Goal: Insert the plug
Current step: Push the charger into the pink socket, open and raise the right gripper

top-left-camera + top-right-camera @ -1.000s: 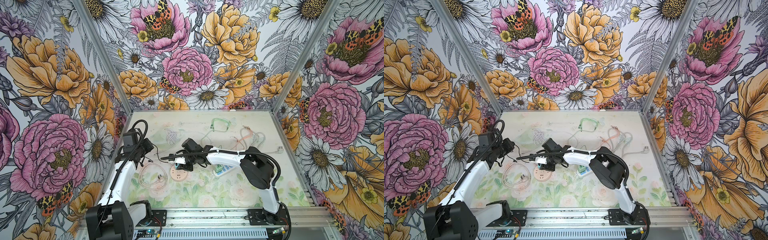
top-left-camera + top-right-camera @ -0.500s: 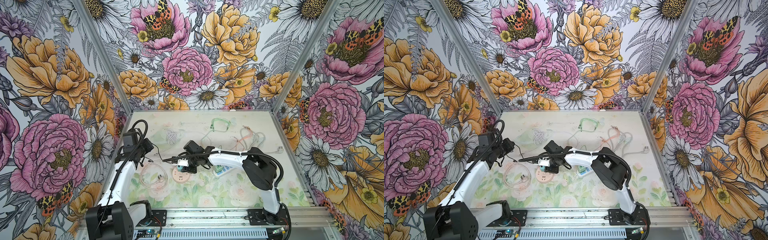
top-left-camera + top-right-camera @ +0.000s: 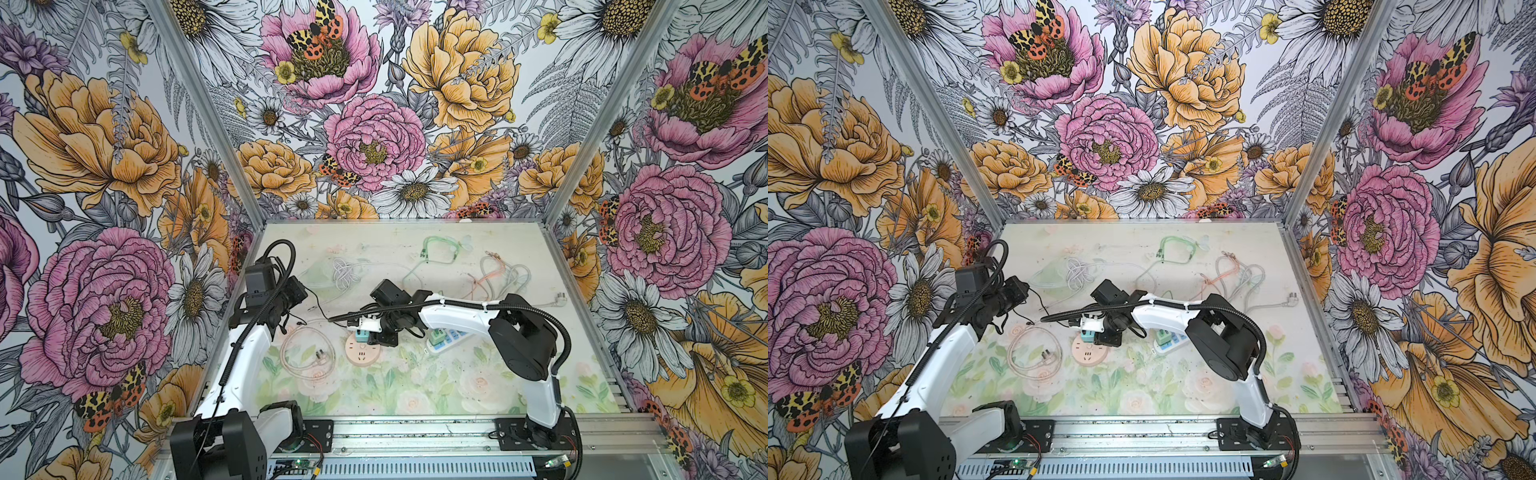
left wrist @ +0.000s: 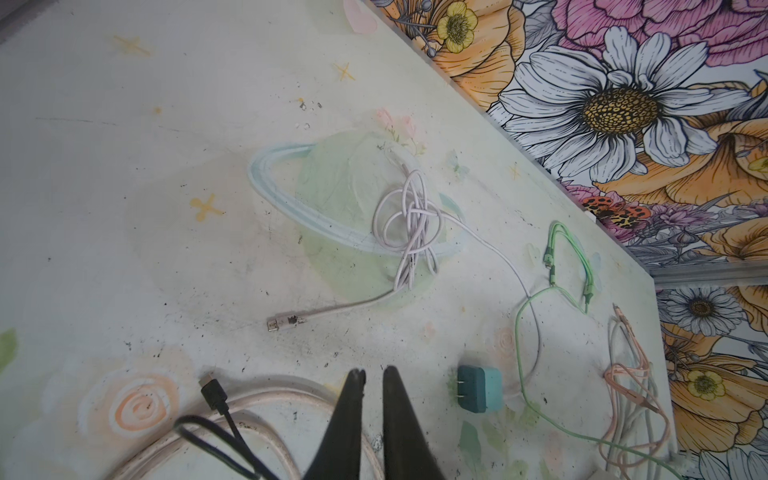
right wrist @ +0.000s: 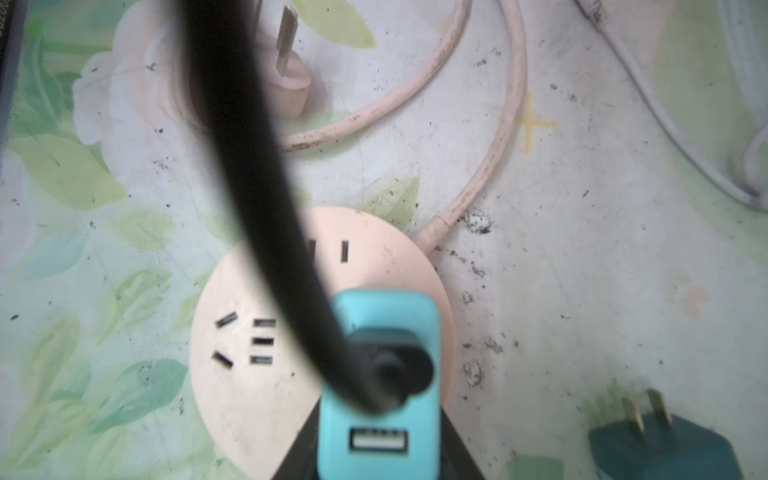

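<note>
**Inspector:** What has changed?

**Assessor:** The right pincer has eased its jaws slightly around the teal block-shaped plastic plug adapter. I cannot tell whether it is gripping or letting go. Insertion is likely finishing.

**Inspector:** Condition?

**Assessor:** It stands upright between the jaws, on the round pink plastic socket disc beneath them. Its prongs are hidden. The left pincer is closed and empty.

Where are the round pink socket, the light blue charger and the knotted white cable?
round pink socket (image 5: 249,386): right wrist view, bare top face.
light blue charger (image 5: 386,311): right wrist view, plain blue face.
knotted white cable (image 4: 409,224): left wrist view, the knot itself.
</note>
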Available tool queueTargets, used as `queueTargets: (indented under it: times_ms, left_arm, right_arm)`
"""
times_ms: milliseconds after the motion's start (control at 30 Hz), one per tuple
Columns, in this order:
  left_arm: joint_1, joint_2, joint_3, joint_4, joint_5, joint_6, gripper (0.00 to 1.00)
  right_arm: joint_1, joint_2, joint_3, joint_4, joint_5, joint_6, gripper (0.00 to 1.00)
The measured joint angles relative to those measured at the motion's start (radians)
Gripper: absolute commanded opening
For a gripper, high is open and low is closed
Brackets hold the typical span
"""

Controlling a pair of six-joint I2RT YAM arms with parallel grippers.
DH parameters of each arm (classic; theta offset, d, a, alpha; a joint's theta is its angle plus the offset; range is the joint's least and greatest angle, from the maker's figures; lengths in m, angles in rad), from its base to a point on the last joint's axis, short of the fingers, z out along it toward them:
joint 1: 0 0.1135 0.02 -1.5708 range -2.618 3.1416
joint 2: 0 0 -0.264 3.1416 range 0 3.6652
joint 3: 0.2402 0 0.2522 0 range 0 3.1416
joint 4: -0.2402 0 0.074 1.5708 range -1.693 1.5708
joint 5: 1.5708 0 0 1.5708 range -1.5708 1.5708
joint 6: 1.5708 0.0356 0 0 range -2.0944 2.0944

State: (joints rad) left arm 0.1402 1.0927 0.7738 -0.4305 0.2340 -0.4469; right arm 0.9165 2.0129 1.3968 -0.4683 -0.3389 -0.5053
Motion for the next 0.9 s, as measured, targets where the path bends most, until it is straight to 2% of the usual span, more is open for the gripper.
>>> queueTargets:
  times_ms: [433, 900]
  left_arm:
    - [0.0, 0.003, -0.008, 0.0, 0.004, 0.0, 0.16]
    - [-0.012, 0.161, 0.081, -0.019, 0.018, 0.012, 0.19]
  right_arm:
    - [-0.027, -0.098, -0.124, -0.137, 0.079, 0.046, 0.34]
    - [-0.061, -0.468, -0.223, -0.118, 0.141, 0.172, 0.36]
